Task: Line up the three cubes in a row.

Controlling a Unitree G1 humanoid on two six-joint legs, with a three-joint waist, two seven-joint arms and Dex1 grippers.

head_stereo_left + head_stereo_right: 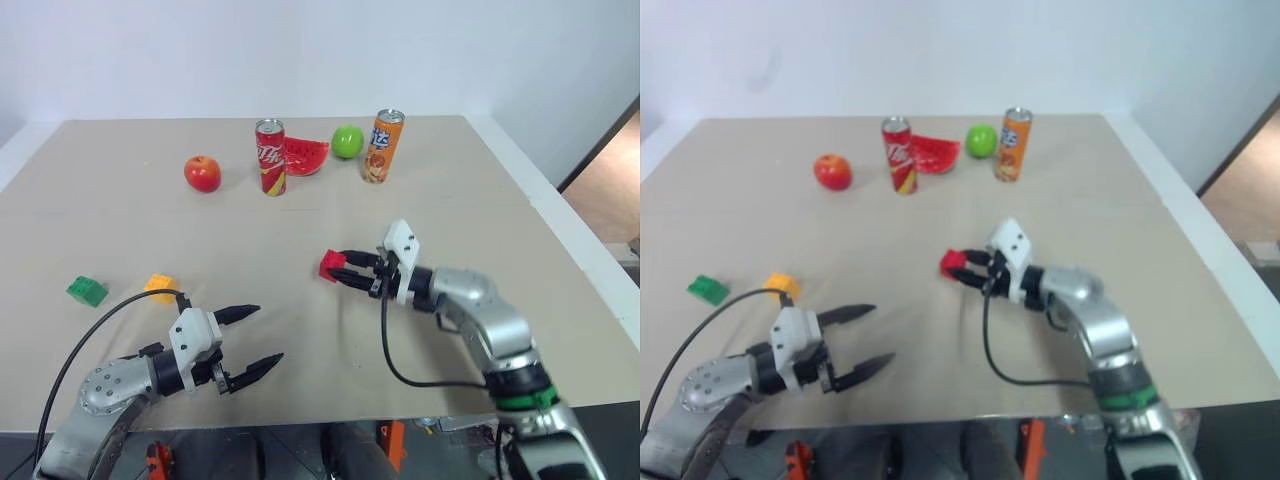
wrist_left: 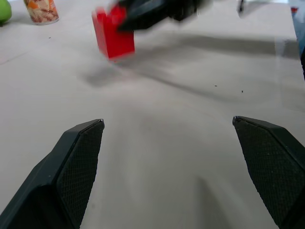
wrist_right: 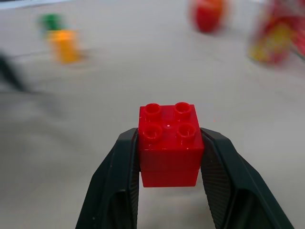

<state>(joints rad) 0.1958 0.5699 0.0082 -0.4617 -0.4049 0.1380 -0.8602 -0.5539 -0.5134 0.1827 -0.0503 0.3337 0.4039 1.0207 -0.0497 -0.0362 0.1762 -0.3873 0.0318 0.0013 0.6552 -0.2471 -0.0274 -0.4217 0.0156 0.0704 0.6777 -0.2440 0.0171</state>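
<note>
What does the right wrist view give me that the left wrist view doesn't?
Right wrist view alone: the studded top of the small red plastic cube with the right gripper jaws clamped on its two sides, plus the yellow-orange plastic cube and green plastic cube beyond. Left wrist view alone: the left gripper jaws wide apart over the beige table, and the orange drink can. Both share the gripped red cube.

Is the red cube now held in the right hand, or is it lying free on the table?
Held. The right hand is shut on the red cube, one finger pressing each side, studs up.
</note>
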